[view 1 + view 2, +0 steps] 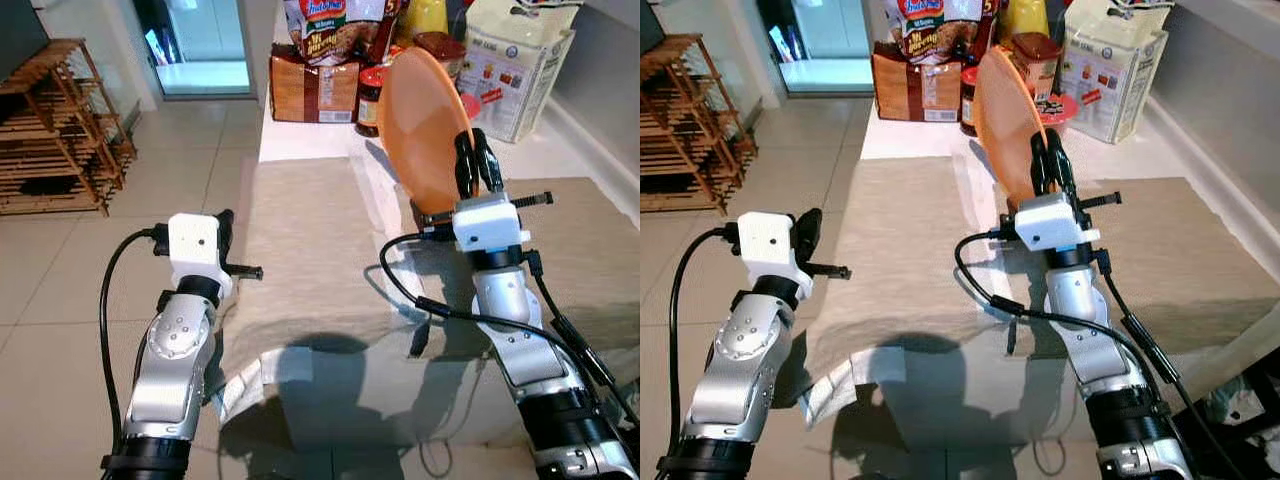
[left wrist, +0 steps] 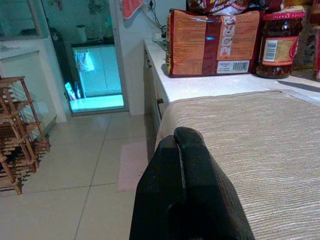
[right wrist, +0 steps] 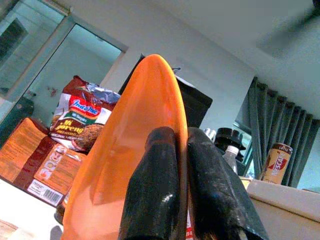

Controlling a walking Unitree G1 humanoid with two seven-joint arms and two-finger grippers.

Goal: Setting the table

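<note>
Plate [image 1: 428,128]: orange, smooth, glossy, oval in outline as seen from my head, with a thin raised rim. It stands nearly on edge, tilted, lifted above the far end of the beige cloth [image 1: 300,250] that covers the counter [image 1: 300,140]. My right wrist view shows it at a slant, its broad orange face rising past my fingers [image 3: 155,200].

Right gripper [image 1: 475,165]: mine, clamped on the plate's lower rim, one black finger on each face, over the cloth's far middle.

Left gripper [image 1: 224,228]: mine, fingers pressed together on nothing, held at the cloth's left edge, out over the floor [image 1: 180,180] side of the counter.

Cloth: ribbed weave, laid flat along the counter; a second beige piece [image 1: 590,260] lies to its right, under my right arm.

Beyond the cloth's far edge, on bare white counter: a brown bag [image 1: 313,90] with a barcode label; a noodle packet [image 1: 325,28] lying on top of it; a dark jar [image 1: 371,100] with a red lid just beside the bag; a white bag [image 1: 515,65] to the right of the plate.

Left of the cloth, across the tiled floor: a wooden rack [image 1: 60,130].
</note>
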